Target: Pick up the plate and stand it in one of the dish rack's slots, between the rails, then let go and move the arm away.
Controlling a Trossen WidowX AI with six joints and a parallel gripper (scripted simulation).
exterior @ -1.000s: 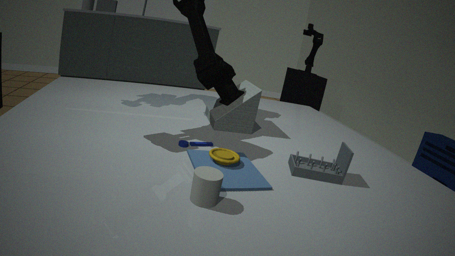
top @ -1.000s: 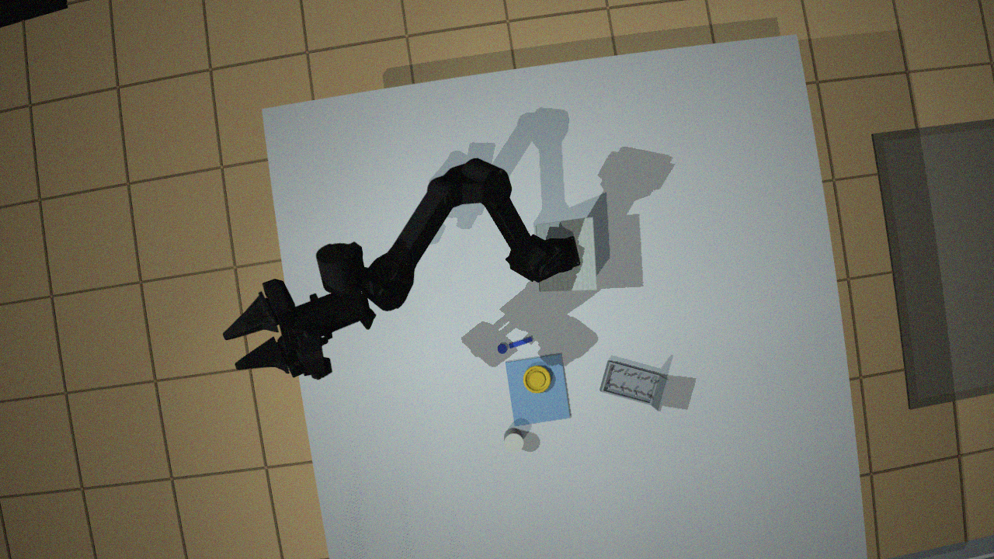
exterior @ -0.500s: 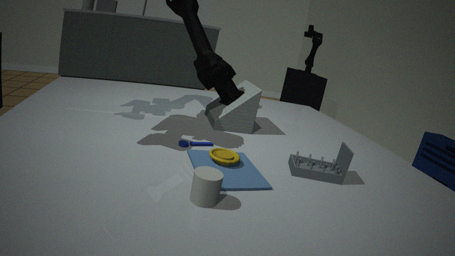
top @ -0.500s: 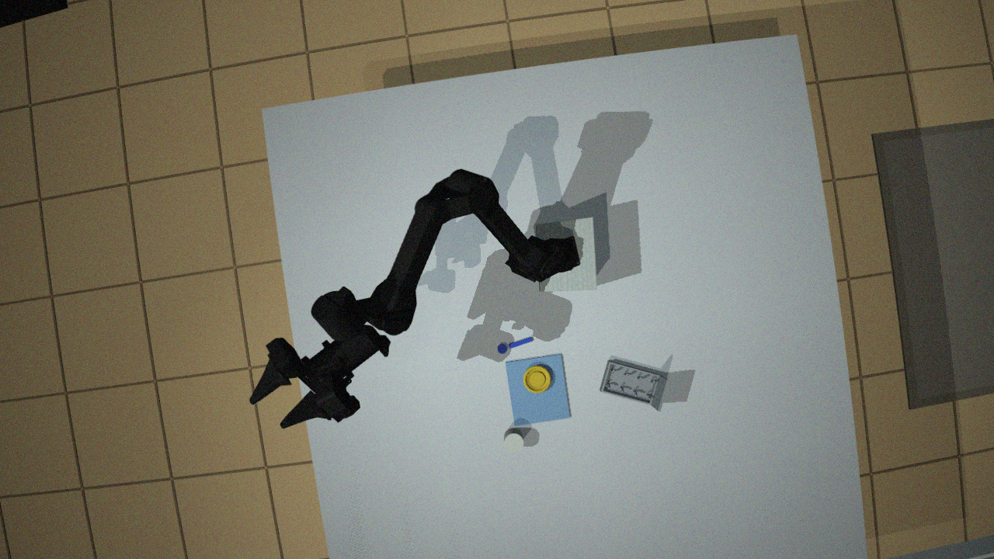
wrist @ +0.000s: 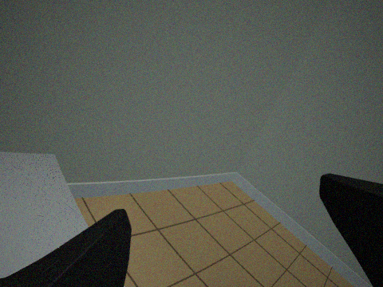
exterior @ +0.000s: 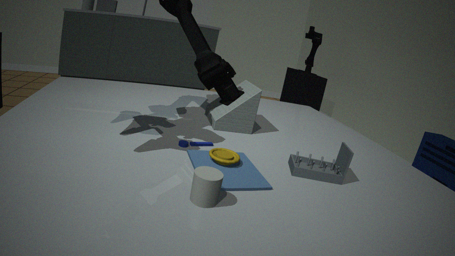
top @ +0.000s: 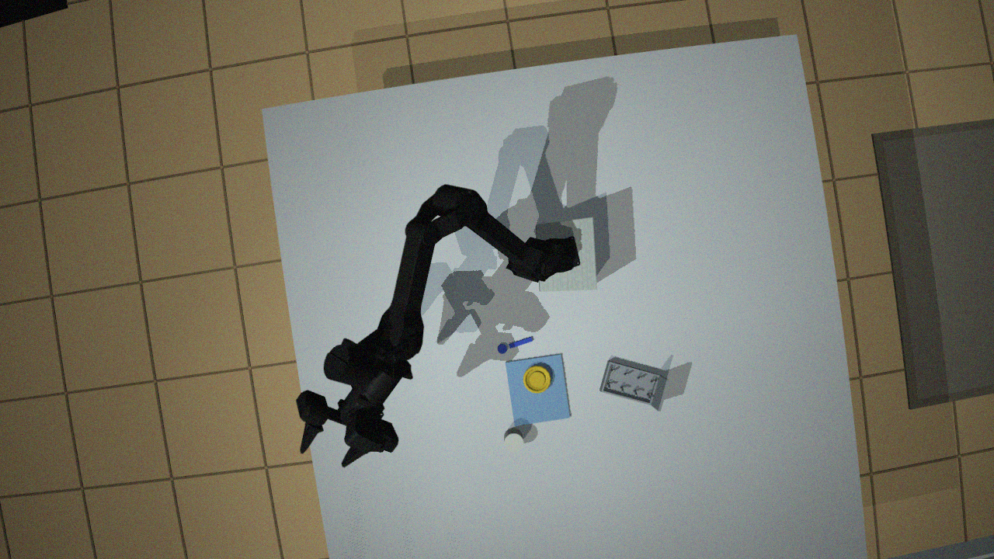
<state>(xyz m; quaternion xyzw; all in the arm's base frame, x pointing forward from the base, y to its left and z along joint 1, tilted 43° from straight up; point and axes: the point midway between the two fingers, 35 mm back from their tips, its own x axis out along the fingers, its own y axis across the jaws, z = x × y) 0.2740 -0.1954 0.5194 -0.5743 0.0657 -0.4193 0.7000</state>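
A yellow plate (top: 536, 379) (exterior: 224, 155) lies flat on a blue mat (top: 549, 408) (exterior: 246, 179) near the middle of the table. The grey dish rack (top: 629, 380) (exterior: 315, 174), with upright pegs and one tall end panel, stands to the mat's right and holds nothing. My gripper (top: 324, 455) (wrist: 228, 204) is open and empty. It hangs high over the table's left edge, far from the plate and the rack. The wrist view shows only the two fingertips, a table corner, the tiled floor and a wall. The gripper is out of frame in the exterior view.
A pale cylinder (top: 514, 438) (exterior: 206, 186) stands at the mat's front corner. A small blue spoon (top: 514, 344) (exterior: 195, 143) lies just behind the mat. The arm's base sits on a grey wedge block (top: 573, 278) (exterior: 236, 114) farther back.
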